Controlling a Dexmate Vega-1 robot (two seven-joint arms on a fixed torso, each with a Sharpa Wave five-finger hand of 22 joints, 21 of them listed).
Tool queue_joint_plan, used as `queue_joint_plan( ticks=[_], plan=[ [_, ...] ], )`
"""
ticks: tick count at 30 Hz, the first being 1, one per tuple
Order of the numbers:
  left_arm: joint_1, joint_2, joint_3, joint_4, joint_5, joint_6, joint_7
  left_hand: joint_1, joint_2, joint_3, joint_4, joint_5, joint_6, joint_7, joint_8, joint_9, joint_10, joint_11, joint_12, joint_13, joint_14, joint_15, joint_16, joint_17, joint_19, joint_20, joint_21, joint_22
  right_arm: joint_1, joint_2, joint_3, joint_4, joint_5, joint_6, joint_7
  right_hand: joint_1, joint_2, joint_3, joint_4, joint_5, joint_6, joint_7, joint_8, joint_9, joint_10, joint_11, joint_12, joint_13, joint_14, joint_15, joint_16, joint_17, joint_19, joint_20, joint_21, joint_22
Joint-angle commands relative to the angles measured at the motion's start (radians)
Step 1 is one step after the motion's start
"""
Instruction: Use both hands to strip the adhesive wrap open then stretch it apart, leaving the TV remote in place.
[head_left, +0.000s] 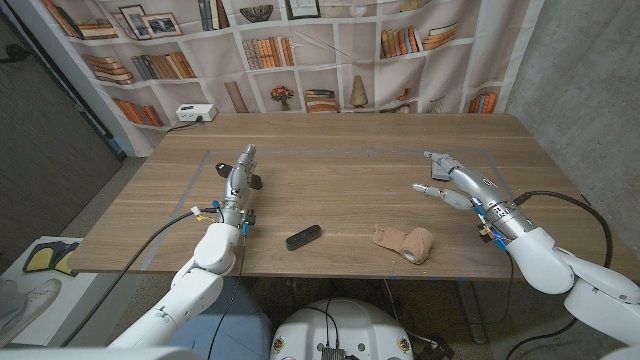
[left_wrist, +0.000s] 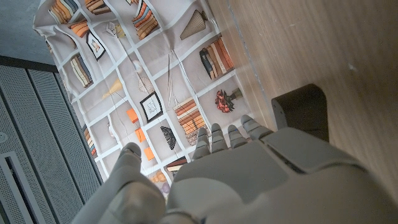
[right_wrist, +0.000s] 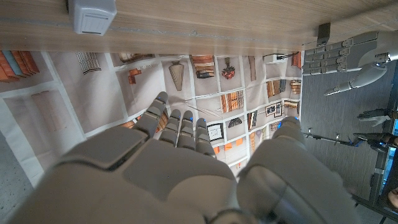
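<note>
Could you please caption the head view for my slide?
Both open hands, left hand and right hand, flank a black TV remote and tan adhesive wrap roll.

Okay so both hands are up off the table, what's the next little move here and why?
Probably bring the right hand down and in toward the tan adhesive wrap, which lies untouched near the table's front edge. It is the nearer hand; the black TV remote beside the wrap should stay put.

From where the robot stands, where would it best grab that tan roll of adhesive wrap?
Probably in two places: the right hand comes down on the rounded roll end of the tan adhesive wrap roll, while the left hand takes the crumpled loose tail that points toward the black TV remote. The tail already lies unrolled.
</note>
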Motion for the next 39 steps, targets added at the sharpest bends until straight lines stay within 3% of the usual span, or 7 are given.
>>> queue_joint_plan(
  ticks=[1, 12, 20, 27, 35, 39],
  plan=[
    [-0.005, -0.005, 0.009, 0.005, 0.003, 0.006, 0.006, -0.003, 0.011, 0.006, 0.001, 0.005, 0.011, 0.001, -0.003, 0.003, 0.006, 0.000, 0.004, 0.002, 0.002, -0.001, -0.002, 0.002, 0.008, 0.001, 0.006, 0.003, -0.044, 0.029, 0.027, -0.030, -0.023, -0.003, 0.018, 0.052, 0.027, 0.032, -0.016, -0.012, -0.019, 0.019, 0.004, 0.005, 0.006, 0.004, 0.000, 0.005, 0.010, 0.004, -0.003, 0.002, 0.013, 0.000, -0.004, 0.002],
    [-0.008, -0.003, 0.015, 0.005, 0.000, 0.013, 0.002, -0.002, 0.012, 0.007, 0.001, 0.004, 0.011, 0.000, -0.005, 0.003, 0.006, -0.003, 0.002, 0.002, 0.003, -0.002, -0.002, 0.002, 0.008, 0.001, 0.005, 0.003, -0.076, 0.052, 0.036, -0.068, -0.072, -0.013, 0.021, 0.133, 0.051, 0.078, -0.036, -0.009, -0.055, 0.042, -0.002, 0.009, 0.008, 0.011, -0.001, 0.010, 0.010, 0.014, -0.009, 0.001, 0.019, 0.012, -0.007, 0.002],
    [-0.003, 0.003, 0.014, -0.016, -0.002, 0.025, 0.005, -0.001, 0.013, 0.008, 0.000, 0.004, 0.011, 0.000, -0.006, 0.003, 0.008, -0.002, 0.002, 0.002, 0.005, -0.001, -0.002, 0.002, 0.008, 0.002, 0.004, 0.003, -0.101, 0.071, 0.052, -0.089, -0.088, -0.018, 0.022, 0.194, 0.069, 0.114, -0.042, 0.016, -0.058, 0.043, 0.003, 0.011, 0.011, 0.012, -0.002, 0.014, 0.011, 0.016, -0.012, 0.001, 0.024, 0.019, -0.008, 0.001],
    [-0.004, 0.003, 0.016, -0.016, -0.005, 0.025, 0.002, 0.000, 0.014, 0.009, 0.000, 0.004, 0.011, 0.002, -0.006, 0.003, 0.009, -0.003, 0.001, 0.002, 0.005, 0.000, -0.003, 0.002, 0.008, 0.002, 0.004, 0.003, -0.120, 0.090, 0.064, -0.102, -0.093, -0.008, 0.023, 0.225, 0.072, 0.132, -0.044, 0.029, -0.056, 0.041, 0.006, 0.012, 0.011, 0.011, -0.002, 0.015, 0.011, 0.015, -0.014, 0.000, 0.025, 0.017, -0.009, 0.001],
    [-0.010, 0.002, 0.020, -0.011, -0.006, 0.021, -0.006, 0.000, 0.013, 0.009, 0.000, 0.004, 0.012, 0.002, -0.007, 0.003, 0.009, -0.005, 0.000, 0.002, 0.005, 0.000, -0.003, 0.002, 0.009, 0.000, 0.004, 0.003, -0.131, 0.100, 0.067, -0.117, -0.115, -0.003, 0.032, 0.313, 0.086, 0.186, -0.046, 0.082, -0.052, 0.037, 0.011, 0.013, 0.011, 0.007, -0.004, 0.018, 0.011, 0.015, -0.017, 0.001, 0.027, 0.017, -0.011, 0.000],
    [-0.011, 0.000, 0.022, -0.006, -0.007, 0.016, -0.009, -0.001, 0.013, 0.009, 0.000, 0.004, 0.012, 0.003, -0.007, 0.003, 0.010, -0.002, 0.000, 0.002, 0.005, 0.000, -0.004, 0.002, 0.009, 0.001, 0.004, 0.003, -0.137, 0.104, 0.070, -0.125, -0.123, -0.002, 0.039, 0.336, 0.087, 0.201, -0.046, 0.103, -0.053, 0.036, 0.011, 0.013, 0.008, 0.005, -0.006, 0.019, 0.010, 0.014, -0.018, 0.001, 0.026, 0.017, -0.011, 0.000]
  ],
)
